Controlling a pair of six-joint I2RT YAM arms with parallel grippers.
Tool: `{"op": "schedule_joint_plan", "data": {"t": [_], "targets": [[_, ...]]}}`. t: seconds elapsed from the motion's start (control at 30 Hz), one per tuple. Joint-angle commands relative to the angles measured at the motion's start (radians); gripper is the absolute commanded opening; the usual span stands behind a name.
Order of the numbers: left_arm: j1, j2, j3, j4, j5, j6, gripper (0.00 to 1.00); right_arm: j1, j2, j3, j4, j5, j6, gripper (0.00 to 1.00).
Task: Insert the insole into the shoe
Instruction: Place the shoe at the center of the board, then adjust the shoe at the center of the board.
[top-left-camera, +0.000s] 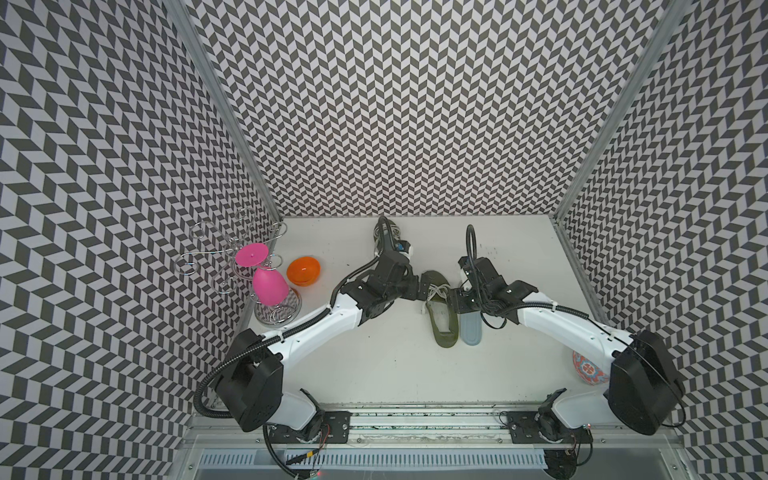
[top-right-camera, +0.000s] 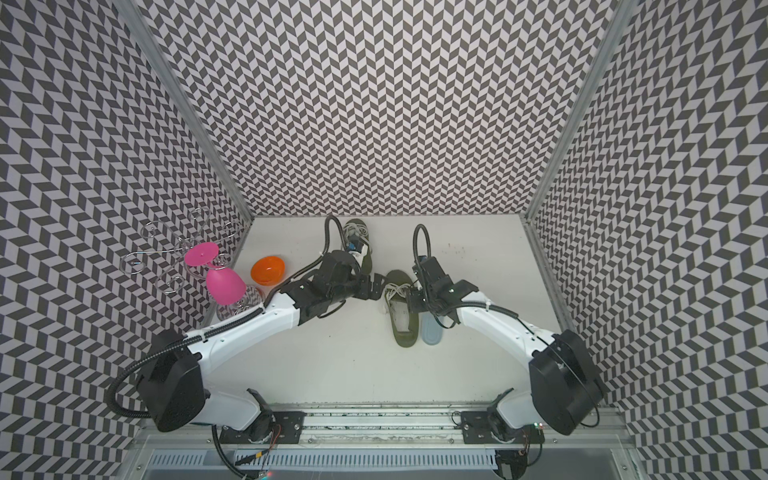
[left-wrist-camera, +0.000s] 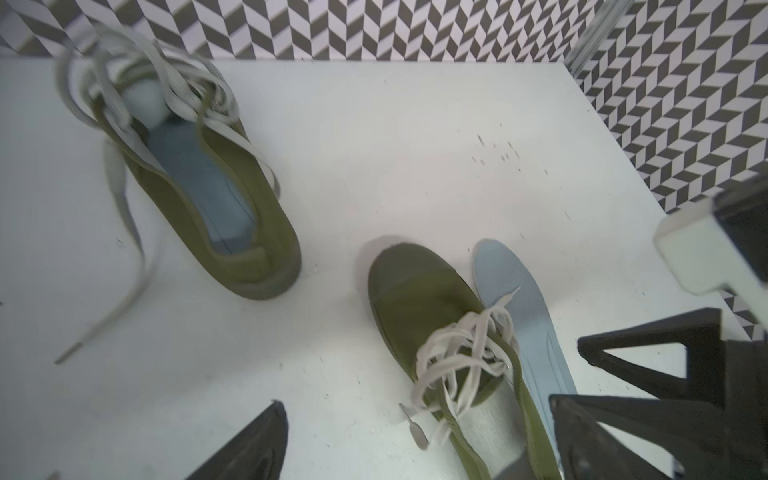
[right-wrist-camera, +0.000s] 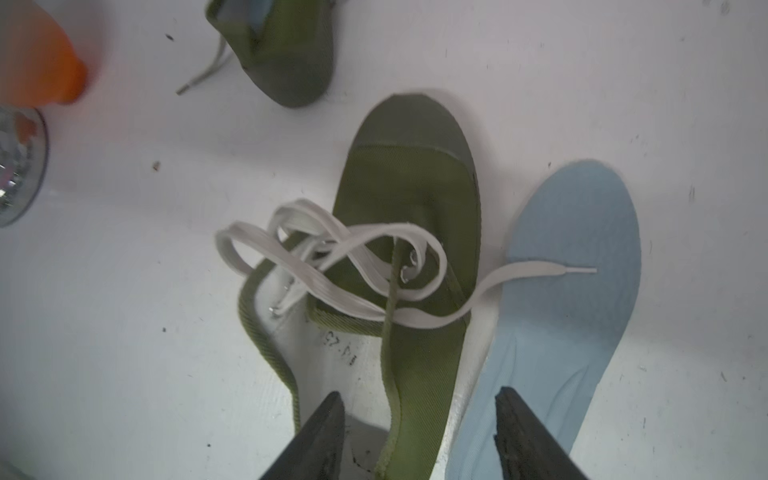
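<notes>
Olive canvas marks the shoe (top-left-camera: 442, 316), which lies mid-table (top-left-camera: 374, 374) with its toe towards the back wall. The pale blue insole (top-left-camera: 471, 332) lies flat on the table close against the shoe's right side, not yet inside.

The right claw (right-wrist-camera: 419, 392) hangs with its jaws apart over the shoe's right wall and the insole's inner edge, gripping nothing. The left claw (left-wrist-camera: 430, 374) stands wide by the laces on the shoe's other side, also empty.

The step in hand looks like picking up the insole. One lace end (right-wrist-camera: 540, 272) trails across the insole's front half, so the grip is better taken near the heel end, where the insole is clear. The claw should shift outward first, so that it pinches the insole alone and not the shoe wall with it. Lifting the heel end slowly should let the lace slide off.

For the insertion, the left claw could steady the shoe and hold its opening wide while the insole goes in toe first at a shallow angle, under the tongue. A second shoe (left-wrist-camera: 208, 187) farther back already holds a blue insole and needs nothing.
</notes>
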Motion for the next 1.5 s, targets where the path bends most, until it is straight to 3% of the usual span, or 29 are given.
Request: {"op": "schedule_joint_plan", "data": {"t": [0.0,0.47,0.8,1.1,1.37,1.47], "targets": [[-0.059,-0.003,-0.064,0.026,-0.077,-0.120,0.99,0.004,0.018,-0.028,0.028,-0.020,-0.024,0.60],[-0.122,0.155,-0.052,0.047,-0.171,-0.126,0.95,0.013,0.103,-0.033,0.124,-0.038,0.004,0.60],[-0.105,0.221,0.009,0.065,-0.186,-0.120,0.91,0.011,0.138,-0.016,0.116,0.009,0.010,0.54],[-0.090,0.225,-0.008,0.060,-0.181,-0.099,0.65,-0.028,0.121,-0.034,0.098,0.016,-0.004,0.40],[-0.081,0.175,-0.008,0.044,-0.187,-0.068,0.53,-0.036,0.124,-0.030,0.096,-0.001,-0.015,0.19],[-0.075,0.186,-0.003,0.043,-0.177,-0.056,0.27,-0.036,0.130,-0.028,0.107,-0.018,-0.019,0.12]]}}
